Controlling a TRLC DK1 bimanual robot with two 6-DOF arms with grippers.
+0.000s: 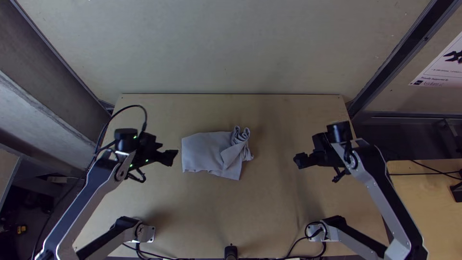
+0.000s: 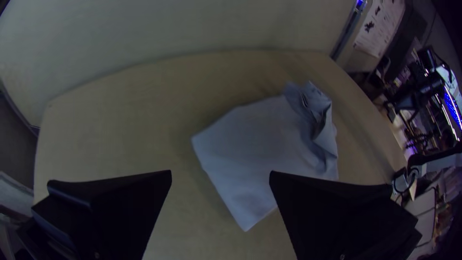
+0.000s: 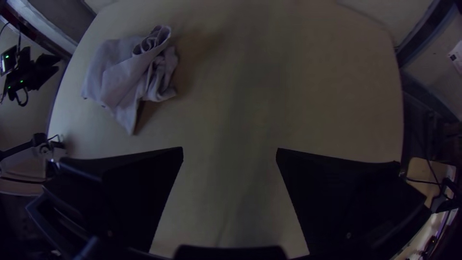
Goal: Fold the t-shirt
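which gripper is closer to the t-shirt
Left. The left gripper is just left of the t-shirt; the right gripper is on its right, across a wider gap.

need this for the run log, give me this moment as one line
t-shirt: on table, part flat, right end bunched | left gripper: open, beside it | right gripper: open, apart | fold: looks unfinished

A high top view and closer wrist views face one table (image 1: 192, 207).
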